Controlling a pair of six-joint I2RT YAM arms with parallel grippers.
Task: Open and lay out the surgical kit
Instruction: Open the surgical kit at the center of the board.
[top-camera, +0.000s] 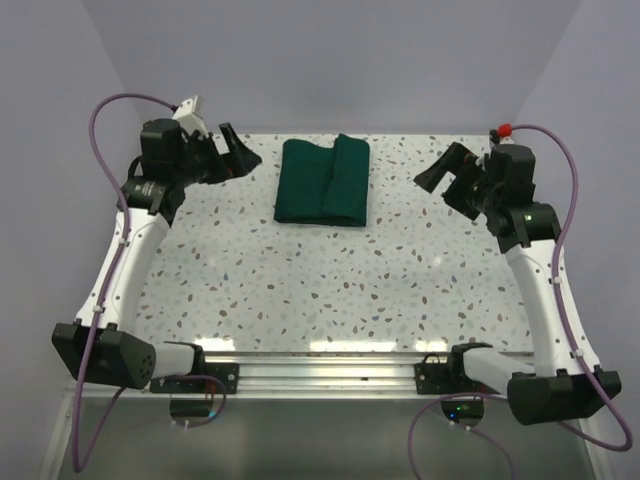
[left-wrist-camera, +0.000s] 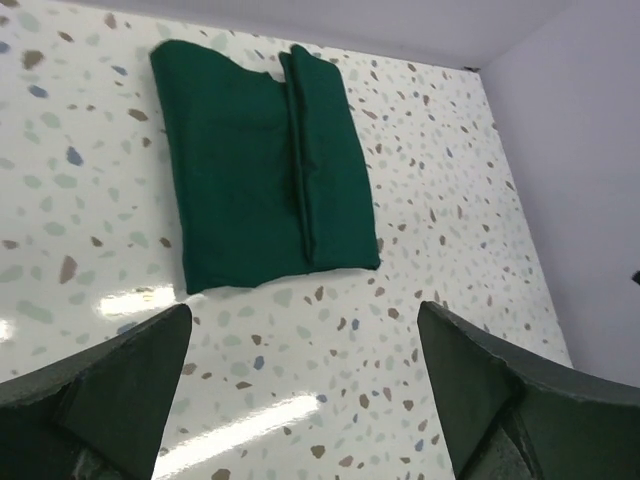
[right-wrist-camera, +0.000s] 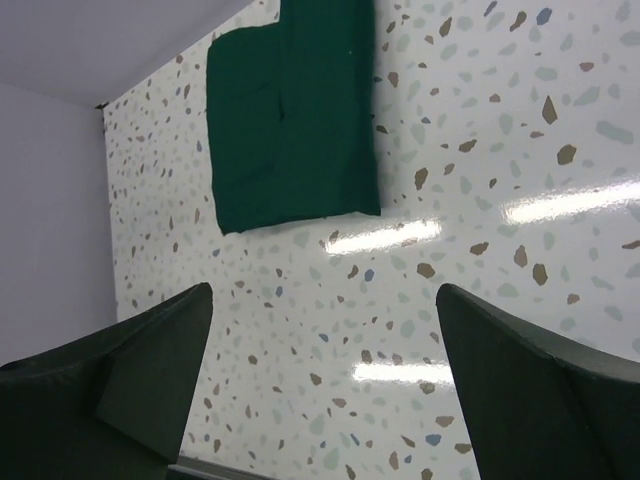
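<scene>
The surgical kit is a folded dark green cloth bundle (top-camera: 323, 182) lying flat at the back middle of the speckled table. Two flaps meet in a seam along its length. It also shows in the left wrist view (left-wrist-camera: 262, 165) and the right wrist view (right-wrist-camera: 293, 115). The steel tray, scissors, forceps and tweezers are hidden. My left gripper (top-camera: 240, 153) is open and empty, just left of the bundle and above the table. My right gripper (top-camera: 444, 172) is open and empty, to the right of the bundle and apart from it.
The speckled table (top-camera: 320, 290) is walled by pale lilac panels at the back and sides. A metal rail (top-camera: 320, 372) with both arm bases runs along the near edge. Purple cables loop beside each arm.
</scene>
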